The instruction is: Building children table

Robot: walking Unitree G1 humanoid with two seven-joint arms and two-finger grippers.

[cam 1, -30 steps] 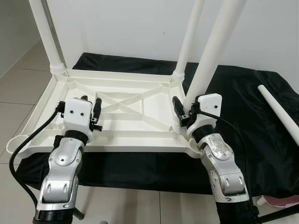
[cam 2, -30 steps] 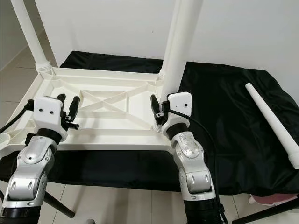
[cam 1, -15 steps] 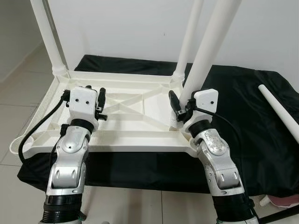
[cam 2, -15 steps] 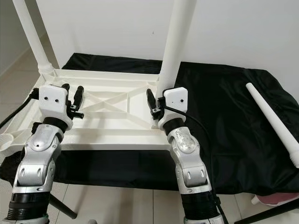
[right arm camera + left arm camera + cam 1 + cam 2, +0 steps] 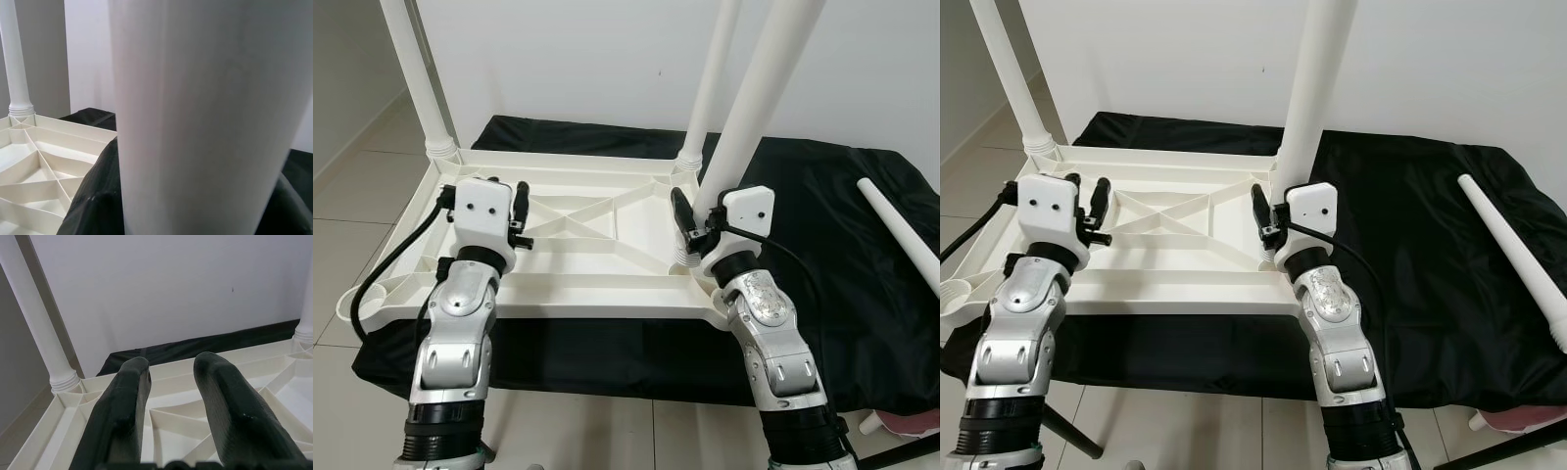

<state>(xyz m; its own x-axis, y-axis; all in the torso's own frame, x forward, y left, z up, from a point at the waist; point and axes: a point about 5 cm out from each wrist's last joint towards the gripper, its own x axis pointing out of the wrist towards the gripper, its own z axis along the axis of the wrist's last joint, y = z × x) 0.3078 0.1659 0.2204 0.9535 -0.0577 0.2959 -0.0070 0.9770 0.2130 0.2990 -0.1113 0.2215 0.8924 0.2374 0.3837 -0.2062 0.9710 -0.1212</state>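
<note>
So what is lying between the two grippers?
Between the left gripper and the right gripper there is just the upturned tabletop with its crossed ribs, seen in the eye views.

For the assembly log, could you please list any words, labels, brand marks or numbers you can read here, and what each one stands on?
None: no readable text shows in any view.
The upturned white tabletop shows only moulded ribs.
The fitted legs and the loose leg on the black cloth are plain white.
The left gripper and right gripper have white housings with small dark dots, no lettering.
</note>
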